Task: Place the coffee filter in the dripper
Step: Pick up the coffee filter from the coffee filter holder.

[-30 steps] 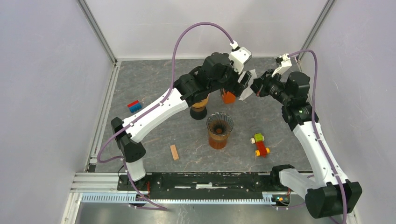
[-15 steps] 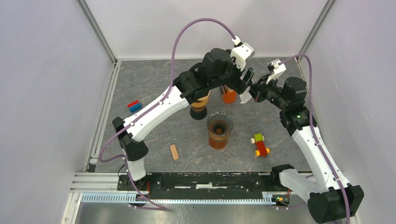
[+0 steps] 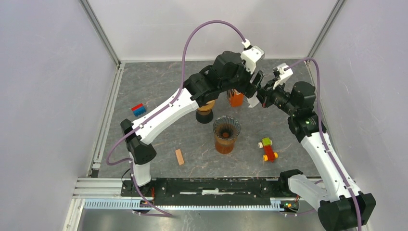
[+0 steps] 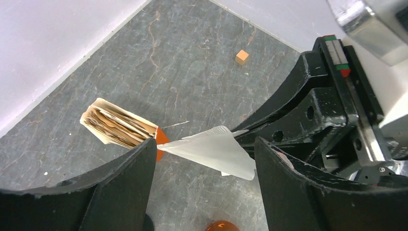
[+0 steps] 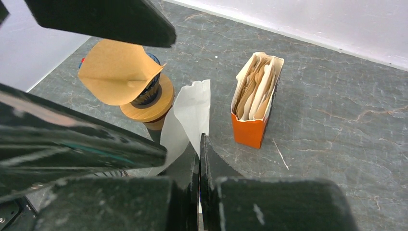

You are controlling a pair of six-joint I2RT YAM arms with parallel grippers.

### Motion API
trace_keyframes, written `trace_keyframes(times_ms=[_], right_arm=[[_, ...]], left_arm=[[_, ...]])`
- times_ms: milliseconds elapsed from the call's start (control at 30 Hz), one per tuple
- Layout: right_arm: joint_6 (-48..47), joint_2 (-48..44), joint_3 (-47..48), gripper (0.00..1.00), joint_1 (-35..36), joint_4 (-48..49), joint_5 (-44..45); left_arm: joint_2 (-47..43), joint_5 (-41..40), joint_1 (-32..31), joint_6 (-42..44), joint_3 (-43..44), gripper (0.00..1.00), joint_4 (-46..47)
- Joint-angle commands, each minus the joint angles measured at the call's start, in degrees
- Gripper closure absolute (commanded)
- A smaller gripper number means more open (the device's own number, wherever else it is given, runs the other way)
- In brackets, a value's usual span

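My right gripper (image 5: pixel 200 140) is shut on the lower edge of a white paper coffee filter (image 5: pixel 190 118), which it holds in the air at the back of the table. My left gripper (image 4: pixel 204 147) is open, one finger on each side of that filter (image 4: pixel 211 150), neither visibly touching it. From above, both grippers meet near the filter (image 3: pixel 251 100), left gripper (image 3: pixel 254 84) facing right gripper (image 3: pixel 261 94). An amber ribbed dripper (image 3: pixel 226 129) stands on a cup mid-table with nothing in it. A second dripper with a wooden collar (image 5: pixel 149 98) carries a brown filter (image 5: pixel 118 72).
An orange box of brown filters (image 3: pixel 235 98) stands just left of the grippers. A toy car (image 3: pixel 267 149), a wooden block (image 3: pixel 179 157) and a red-and-blue block (image 3: pixel 138 109) lie on the table. A small wooden cube (image 4: pixel 241 57) sits near the right wall.
The left gripper has moved slightly right and the right gripper has turned a little. The white filter now hangs between the left gripper's open fingers.
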Motion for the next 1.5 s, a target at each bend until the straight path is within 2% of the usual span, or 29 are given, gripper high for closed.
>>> trace_keyframes(times_ms=[0, 767, 1133, 1467], right_arm=[[-1.61, -0.97, 0.30, 1.00, 0.50, 1.99, 0.40], [-6.33, -1.39, 0.97, 1.00, 2.53, -0.64, 6.23], [-6.73, -1.96, 1.63, 1.00, 2.80, -1.28, 7.12], [-7.08, -1.62, 1.61, 1.00, 2.80, -1.54, 9.26]], left_arm=[[1.55, -0.33, -0.59, -1.94, 2.36, 0.20, 0.35], [3.24, -4.50, -2.45, 2.97, 4.23, 0.22, -0.14], [3.00, -6.07, -2.74, 4.51, 1.76, 0.30, -0.49], [-0.21, -4.60, -2.72, 3.88, -1.48, 0.26, 0.09]])
